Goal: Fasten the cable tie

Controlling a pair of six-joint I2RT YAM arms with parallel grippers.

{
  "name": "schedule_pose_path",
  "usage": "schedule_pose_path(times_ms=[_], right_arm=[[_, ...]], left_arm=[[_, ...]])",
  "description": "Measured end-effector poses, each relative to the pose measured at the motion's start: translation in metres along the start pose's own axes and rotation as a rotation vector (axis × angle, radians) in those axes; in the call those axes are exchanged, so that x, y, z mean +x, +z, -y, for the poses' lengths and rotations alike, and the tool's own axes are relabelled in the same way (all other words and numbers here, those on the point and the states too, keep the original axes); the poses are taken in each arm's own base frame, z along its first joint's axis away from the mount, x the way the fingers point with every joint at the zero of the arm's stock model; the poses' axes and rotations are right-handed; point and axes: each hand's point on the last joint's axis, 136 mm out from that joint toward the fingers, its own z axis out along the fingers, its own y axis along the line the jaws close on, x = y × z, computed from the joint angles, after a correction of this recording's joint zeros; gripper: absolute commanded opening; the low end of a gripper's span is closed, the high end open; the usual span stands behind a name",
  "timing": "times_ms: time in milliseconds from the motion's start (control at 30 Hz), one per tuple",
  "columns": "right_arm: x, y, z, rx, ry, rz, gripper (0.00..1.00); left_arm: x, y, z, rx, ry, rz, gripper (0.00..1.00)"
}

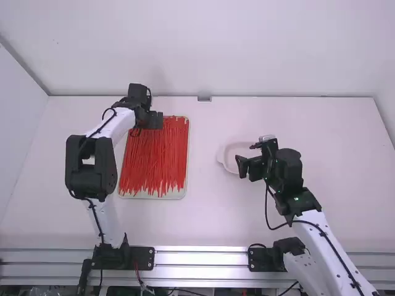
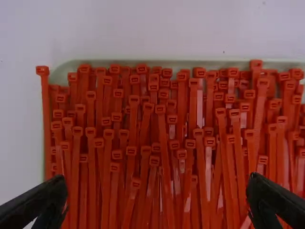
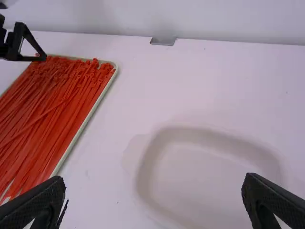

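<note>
A heap of red cable ties [image 1: 155, 157] lies on a pale flat tray [image 1: 187, 132] left of the middle. My left gripper [image 1: 150, 119] hangs over the tray's far end, open. In its wrist view the tie heads [image 2: 162, 138] spread below the wide-apart fingers [image 2: 40, 205], with nothing held. My right gripper [image 1: 245, 166] stands open over a shallow white dish [image 1: 227, 155]. The right wrist view has the dish [image 3: 205, 167] lying empty between and beyond the fingertips [image 3: 271, 200], the ties [image 3: 47, 109] off to one side, and the left gripper [image 3: 19, 43] above their far end.
A small grey bracket [image 1: 204, 97] sits at the table's far edge. White table surface stretches to the right of the dish and between dish and tray. A metal rail [image 1: 197, 254] runs along the near edge by the arm bases.
</note>
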Motion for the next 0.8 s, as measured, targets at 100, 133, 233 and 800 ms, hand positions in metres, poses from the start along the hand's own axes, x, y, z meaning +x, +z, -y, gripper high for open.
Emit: schedule_pose_path(times_ms=[100, 133, 233, 800], right_arm=[[0.000, 0.000, 0.000, 0.000, 0.000, 0.000, 0.99], [0.000, 0.000, 0.000, 0.000, 0.000, -0.002, 0.99], [0.001, 0.000, 0.000, 0.000, 0.000, -0.004, 0.99], [0.002, 0.000, 0.000, 0.000, 0.000, -0.006, 0.99]], left_arm=[[0.003, 0.005, -0.002, -0.005, -0.001, -0.011, 0.98], [0.005, 0.008, -0.002, -0.006, 0.002, -0.020, 0.95], [0.011, 0.017, -0.002, -0.007, 0.006, -0.041, 0.90], [0.026, 0.028, -0.014, -0.057, 0.003, -0.064, 0.47]])
